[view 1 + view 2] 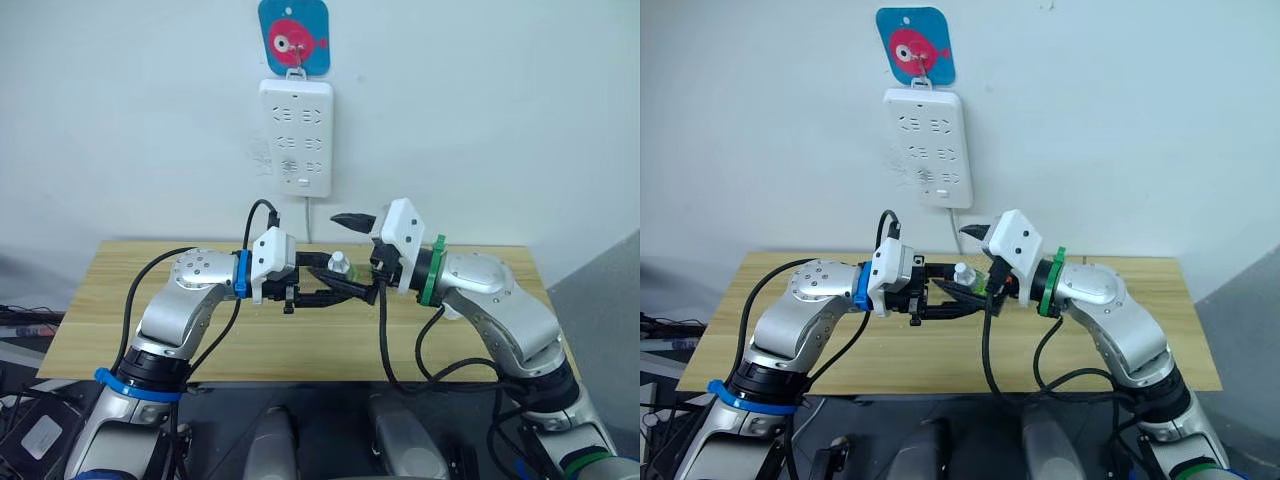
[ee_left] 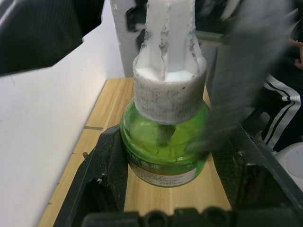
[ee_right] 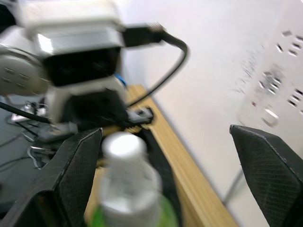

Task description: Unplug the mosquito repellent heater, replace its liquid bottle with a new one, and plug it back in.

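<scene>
Green bottle [image 2: 163, 146] in left hand [image 2: 165, 189], label partly hidden.

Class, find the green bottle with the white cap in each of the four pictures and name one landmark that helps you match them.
Left eye view: green bottle between the two grippers, above the table.
Right eye view: same spot, picture centre.
Left wrist view: large, centre, clamped by the left gripper.
Right wrist view: low, cap up.
Shared landmark: wooden table.
</scene>
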